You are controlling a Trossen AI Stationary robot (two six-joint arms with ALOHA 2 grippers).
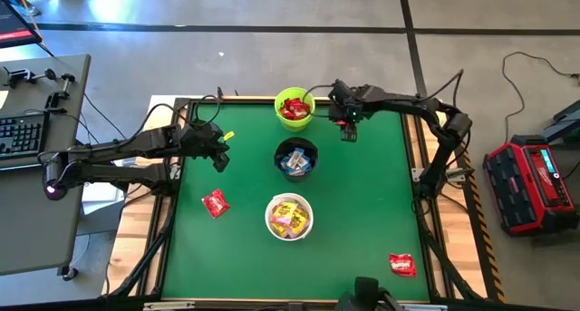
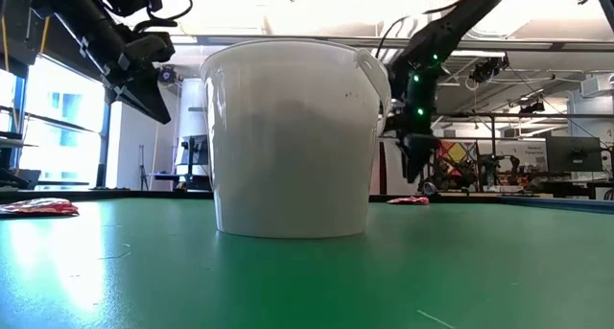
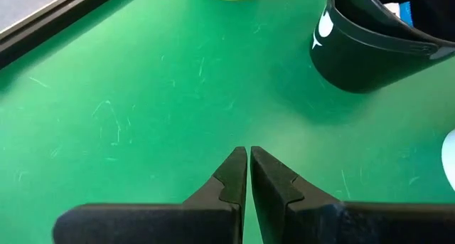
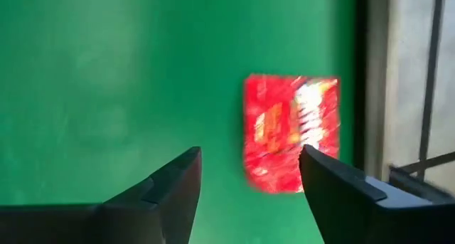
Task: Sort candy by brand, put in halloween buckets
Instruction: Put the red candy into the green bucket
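Sorting mostly done: green bucket (image 1: 294,109) held reds, black bucket (image 1: 296,159) blues, white bucket (image 1: 289,217) yellows. Three red candies loose on desk (image 1: 362,211): one (image 1: 215,203) below left end effector (image 1: 220,160), pressed together, empty; another (image 1: 401,265) well apart from, and the third right under, right end effector (image 1: 348,131), spread, empty.

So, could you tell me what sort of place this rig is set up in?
Probably a robotics lab or workshop: a bare concrete floor around the green table, a keyboard on a side desk, and equipment racks beyond.
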